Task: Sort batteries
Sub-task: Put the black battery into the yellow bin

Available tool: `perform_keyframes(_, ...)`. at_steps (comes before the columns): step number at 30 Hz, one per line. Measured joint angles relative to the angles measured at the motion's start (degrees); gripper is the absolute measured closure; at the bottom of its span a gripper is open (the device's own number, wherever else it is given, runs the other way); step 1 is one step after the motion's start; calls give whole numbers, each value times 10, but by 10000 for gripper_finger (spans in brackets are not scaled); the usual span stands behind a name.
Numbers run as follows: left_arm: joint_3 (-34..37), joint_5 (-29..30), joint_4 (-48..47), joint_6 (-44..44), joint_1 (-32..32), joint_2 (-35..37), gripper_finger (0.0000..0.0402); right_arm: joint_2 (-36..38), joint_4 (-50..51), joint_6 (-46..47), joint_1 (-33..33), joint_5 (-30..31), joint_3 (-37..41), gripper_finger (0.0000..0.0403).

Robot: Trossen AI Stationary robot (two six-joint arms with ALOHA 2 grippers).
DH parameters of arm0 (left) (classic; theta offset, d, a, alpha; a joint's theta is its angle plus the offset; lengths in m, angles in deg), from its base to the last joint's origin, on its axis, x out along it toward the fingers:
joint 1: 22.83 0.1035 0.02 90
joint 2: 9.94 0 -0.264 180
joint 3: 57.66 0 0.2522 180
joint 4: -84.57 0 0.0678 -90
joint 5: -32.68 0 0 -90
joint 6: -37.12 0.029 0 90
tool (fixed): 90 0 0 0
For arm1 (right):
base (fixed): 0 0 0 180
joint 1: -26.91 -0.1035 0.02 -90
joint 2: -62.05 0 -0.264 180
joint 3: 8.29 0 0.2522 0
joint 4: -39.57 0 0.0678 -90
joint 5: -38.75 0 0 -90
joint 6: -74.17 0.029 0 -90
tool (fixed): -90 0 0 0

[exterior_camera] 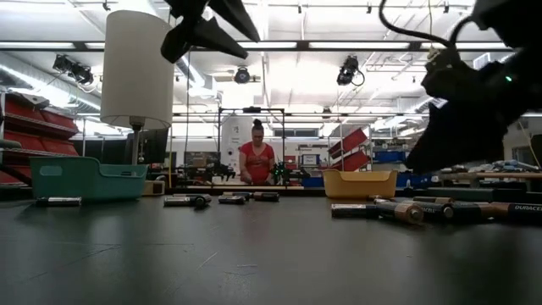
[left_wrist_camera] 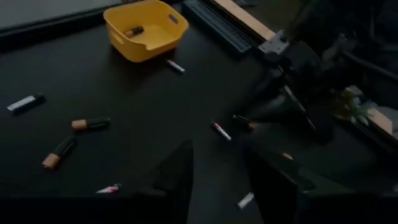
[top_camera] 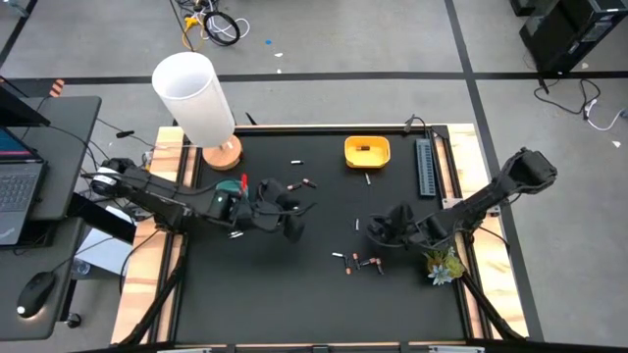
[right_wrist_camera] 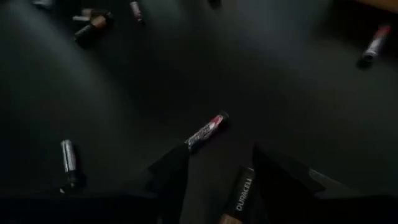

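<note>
Batteries lay scattered flat on the black mat, both grippers hovering over it with fingers apart.

Nearest, a small cluster of batteries (top_camera: 365, 262) lay in mixed directions just near of the right gripper (top_camera: 376, 231), whose fingers stood apart with a dark battery (right_wrist_camera: 242, 196) lying lengthwise between them, resting on the mat rather than clearly gripped; a silver one (right_wrist_camera: 206, 131) lay diagonally just beyond. A plant sprig (top_camera: 444, 265) sat at the mat's right edge. The left gripper (top_camera: 294, 218) hung mid-mat, fingers apart and empty. Farther off, two batteries (top_camera: 297, 162) lay roughly crosswise, and one (top_camera: 368, 178) pointed at the yellow bin (top_camera: 367, 152), which held another. A green bin (top_camera: 232, 186) and lamp (top_camera: 196, 98) stood far left.
</note>
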Motion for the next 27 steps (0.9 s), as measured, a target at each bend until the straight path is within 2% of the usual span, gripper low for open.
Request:
perform_keyframes(4,0,-14,-1,-9,16,0,245,0,-44,-37,-14,0,30,209)
perform_keyframes(13,0,-61,-5,20,32,0,245,-23,-26,-44,-41,25,32,204)
perform_keyframes(20,0,-106,-5,45,31,0,245,-70,-57,-74,-30,3,32,204)
perform_keyframes(24,0,-109,-5,47,32,0,245,-99,-66,-70,-27,-11,31,206)
perform_keyframes(27,0,-109,-5,47,33,0,245,-111,-70,-68,-28,-12,30,224)
